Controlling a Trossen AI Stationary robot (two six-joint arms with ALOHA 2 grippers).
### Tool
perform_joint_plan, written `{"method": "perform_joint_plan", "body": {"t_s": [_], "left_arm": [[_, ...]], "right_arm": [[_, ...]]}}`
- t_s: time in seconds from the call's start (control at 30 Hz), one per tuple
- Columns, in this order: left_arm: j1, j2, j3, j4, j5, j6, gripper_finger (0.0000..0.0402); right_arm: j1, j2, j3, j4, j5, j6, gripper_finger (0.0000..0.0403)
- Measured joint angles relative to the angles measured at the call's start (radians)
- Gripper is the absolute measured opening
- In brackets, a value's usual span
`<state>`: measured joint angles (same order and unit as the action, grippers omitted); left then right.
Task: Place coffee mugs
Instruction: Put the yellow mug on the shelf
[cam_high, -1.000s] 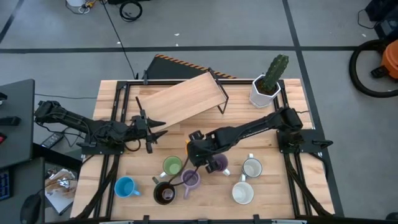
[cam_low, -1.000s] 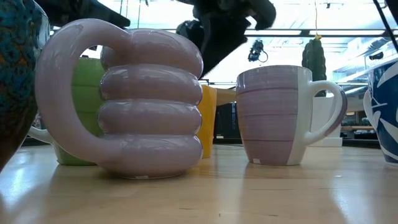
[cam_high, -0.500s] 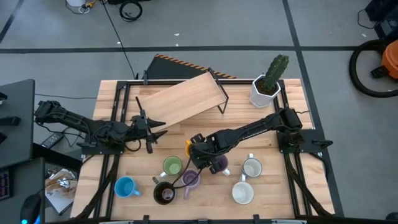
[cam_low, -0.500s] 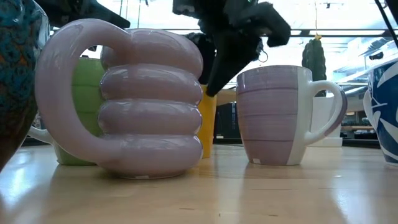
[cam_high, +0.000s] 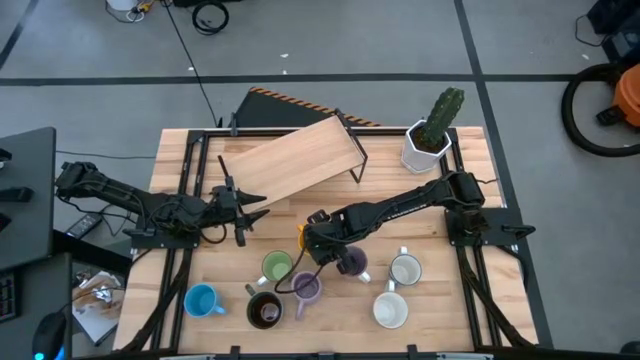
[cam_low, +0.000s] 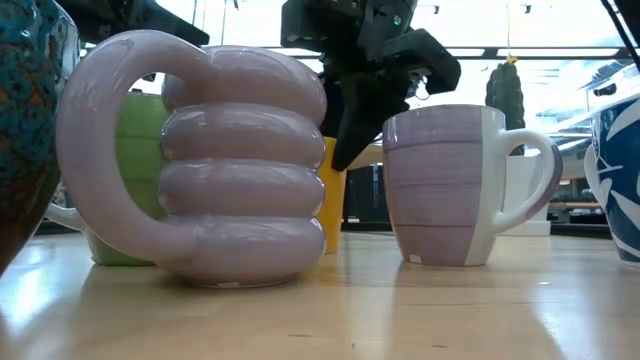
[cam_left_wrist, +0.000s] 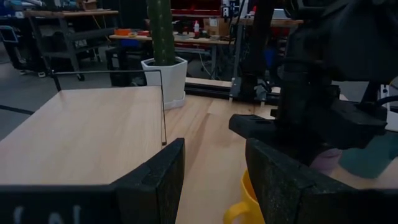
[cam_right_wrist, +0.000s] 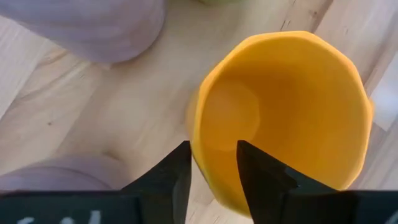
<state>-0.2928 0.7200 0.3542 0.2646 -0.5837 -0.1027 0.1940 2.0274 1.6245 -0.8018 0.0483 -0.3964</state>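
The orange mug (cam_right_wrist: 280, 112) stands upright on the table, a sliver of it (cam_low: 335, 195) showing between the two lilac mugs (cam_low: 200, 170) (cam_low: 450, 185). My right gripper (cam_right_wrist: 213, 155) (cam_high: 312, 240) is open and points down over the mug's rim. One finger is outside the wall (cam_right_wrist: 198, 149) and one is inside the cup, with a gap still showing. The green (cam_high: 277, 267), blue (cam_high: 202, 300), dark brown (cam_high: 264, 311) and two white mugs (cam_high: 405, 268) (cam_high: 390, 310) stand on their bases nearby. My left gripper (cam_left_wrist: 214, 162) (cam_high: 240, 215) waits open at the table's left.
A tilted wooden shelf on a wire frame (cam_high: 290, 160) sits at the far middle of the table. A cactus in a white faceted pot (cam_high: 428, 135) stands far right. The mugs crowd closely around the orange one. Bare wood lies at the near right corner.
My right gripper has come down from above the mugs toward the orange mug, until its fingers reach the rim. The mugs have stayed where they were.
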Motion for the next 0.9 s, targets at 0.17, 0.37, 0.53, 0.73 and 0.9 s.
{"method": "perform_joint_plan", "body": {"t_s": [0.17,0.37,0.53,0.73,0.9], "left_arm": [[0.000,0.000,0.000,0.000,0.000,0.005,0.0176],[0.000,0.000,0.000,0.000,0.000,-0.008,0.0176],[0.000,0.000,0.000,0.003,0.000,0.012,0.0176],[0.026,0.000,-0.001,0.070,0.000,0.092,0.0176],[0.053,0.000,0.000,0.089,0.000,0.115,0.0176]], "right_arm": [[0.000,0.000,0.000,0.000,0.000,-0.007,0.0090],[0.000,0.000,0.000,-0.006,0.001,-0.004,0.0050],[-0.002,-0.001,0.010,-0.044,-0.001,0.004,0.0029],[-0.014,-0.006,0.011,-0.062,0.001,0.030,0.0030],[-0.021,-0.006,0.012,-0.057,0.012,0.031,0.0028]]}}
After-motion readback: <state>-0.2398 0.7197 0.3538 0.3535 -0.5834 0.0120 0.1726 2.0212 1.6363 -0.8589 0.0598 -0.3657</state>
